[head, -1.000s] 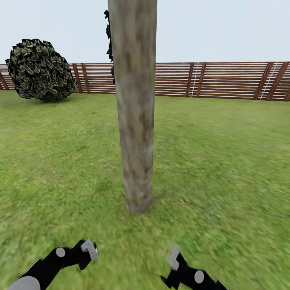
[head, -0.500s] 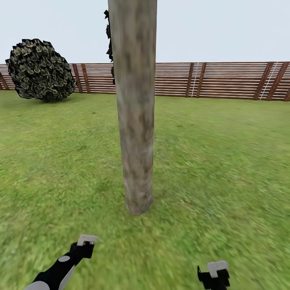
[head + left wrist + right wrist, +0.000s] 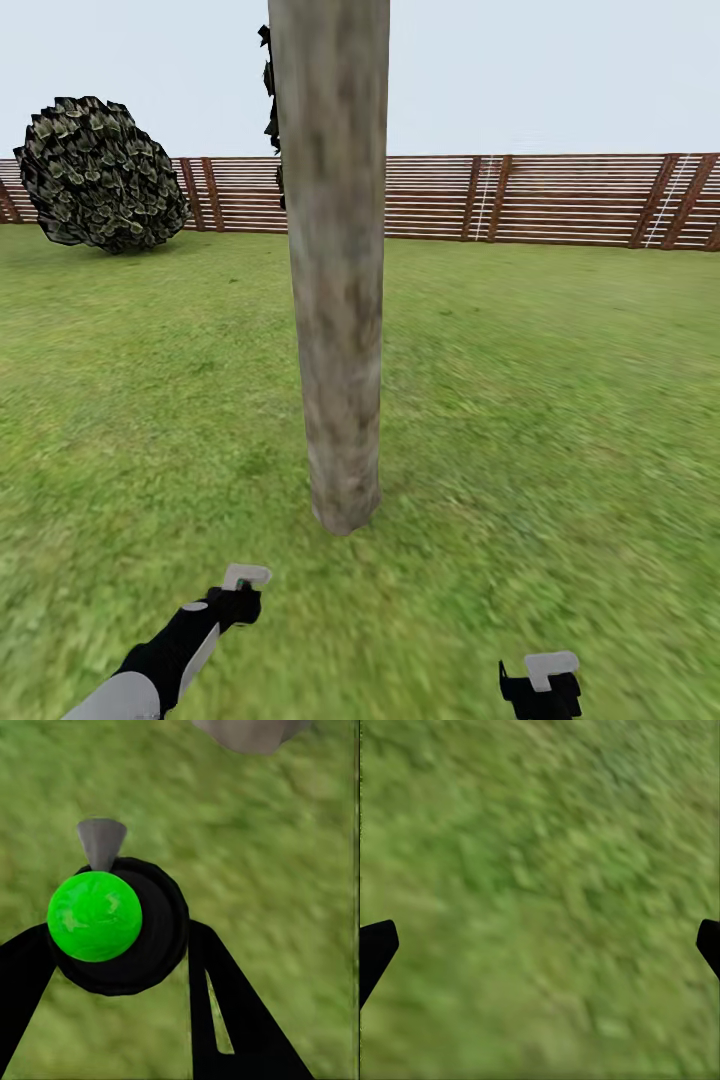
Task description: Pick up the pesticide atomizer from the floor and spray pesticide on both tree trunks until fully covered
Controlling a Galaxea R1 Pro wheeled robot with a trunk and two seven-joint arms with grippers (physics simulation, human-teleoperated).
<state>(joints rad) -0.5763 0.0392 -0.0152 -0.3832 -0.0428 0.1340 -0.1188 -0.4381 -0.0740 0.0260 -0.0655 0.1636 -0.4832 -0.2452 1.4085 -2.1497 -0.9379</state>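
A thick tree trunk (image 3: pixel 335 300) of mottled grey-brown bark rises from the lawn straight ahead; its canopy is cut off by the top of the head view. My left gripper (image 3: pixel 240 592) reaches toward the trunk's base from the lower left. In the left wrist view its black fingers (image 3: pixel 217 990) sit shut on the pesticide atomizer (image 3: pixel 95 916), seen end-on as a dark round body with a bright green cap and a grey nozzle aimed at the trunk's foot (image 3: pixel 247 731). My right gripper (image 3: pixel 545 682) hangs low at the right, open over bare grass (image 3: pixel 540 907).
Lawn (image 3: pixel 560 400) spreads on every side of the trunk. A round dark shrub (image 3: pixel 100 175) stands far left by the reddish-brown slat fence (image 3: pixel 540 200). Dark conifer foliage (image 3: pixel 270 100) peeks from behind the trunk.
My left gripper has moved forward and to the right, closer to the trunk's base. The right gripper swung out to the right and down a second ago and has since stayed put.
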